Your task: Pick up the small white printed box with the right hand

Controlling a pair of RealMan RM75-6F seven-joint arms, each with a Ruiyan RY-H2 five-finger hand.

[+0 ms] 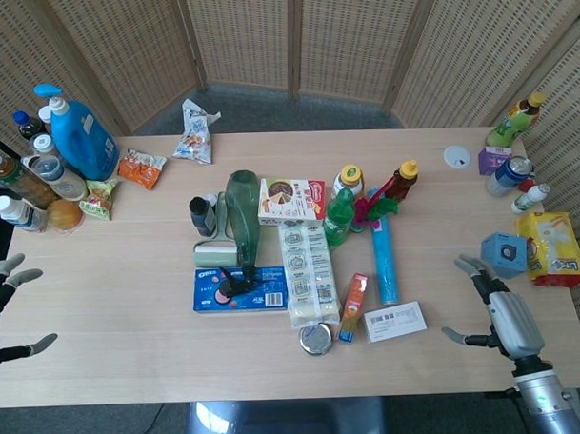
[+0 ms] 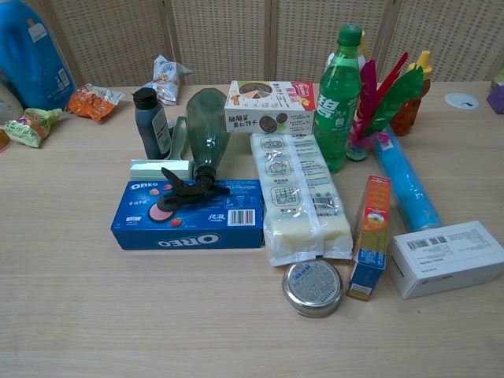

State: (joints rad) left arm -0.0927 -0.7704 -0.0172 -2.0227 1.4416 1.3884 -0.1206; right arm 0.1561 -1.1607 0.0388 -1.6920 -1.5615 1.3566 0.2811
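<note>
The small white printed box [image 1: 395, 321] lies flat near the table's front edge, right of a slim orange carton [image 1: 352, 307]; in the chest view the white box [image 2: 446, 257] sits at the far right with its barcode label up. My right hand [image 1: 498, 312] hovers open above the table's right front part, well to the right of the box, fingers spread and holding nothing. My left hand [image 1: 1, 301] shows at the left edge, open and empty. Neither hand appears in the chest view.
A round tin [image 1: 315, 338], a noodle pack [image 1: 307, 272], an Oreo box [image 1: 241, 288] and a blue tube [image 1: 384, 258] crowd the box's left and back. A blue box [image 1: 504, 254] and yellow bag [image 1: 553, 249] lie at the right edge. Bottles [image 1: 78, 139] stand far left.
</note>
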